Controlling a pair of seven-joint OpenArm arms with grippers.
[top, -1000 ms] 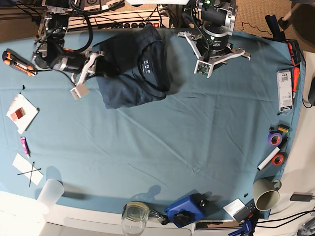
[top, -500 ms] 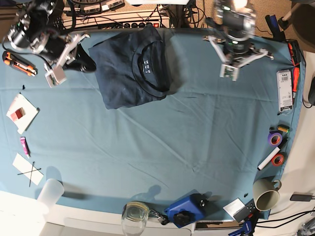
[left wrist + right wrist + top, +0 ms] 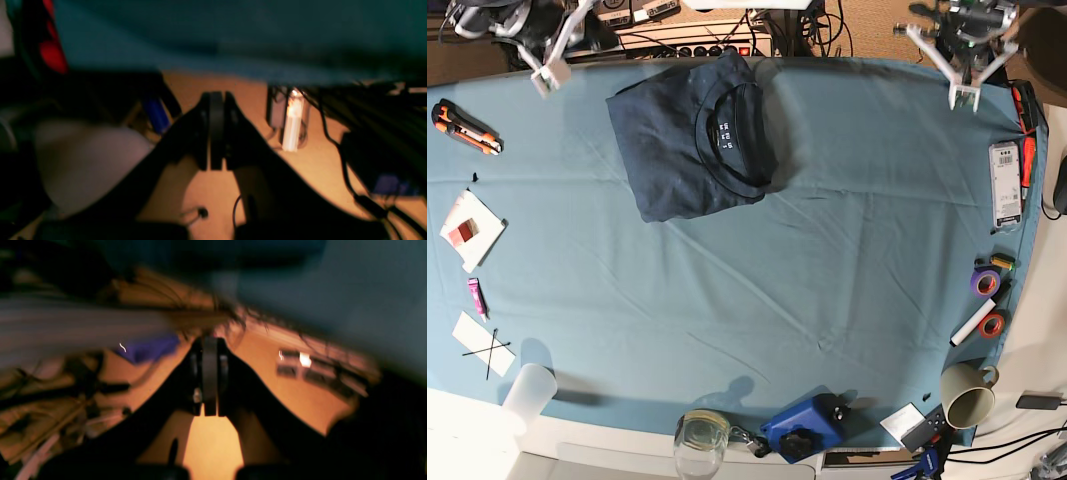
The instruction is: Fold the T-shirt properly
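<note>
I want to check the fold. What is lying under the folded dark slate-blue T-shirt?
The dark slate-blue cotton T-shirt lies on the teal tablecloth, which shows all around it. Anything beneath the shirt itself is covered.

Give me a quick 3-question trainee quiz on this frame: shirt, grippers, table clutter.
1. True or false: the T-shirt lies folded on the tablecloth with its collar showing.
2. Is either gripper holding the T-shirt? A) left gripper B) right gripper C) neither
3. Fill in: the mug stands at the base view's lower ____ corner.

Key
1. True; it is a compact bundle near the far edge.
2. C; both are shut, empty and raised at the far corners, clear of the shirt.
3. Right, below the tape rolls.
</note>
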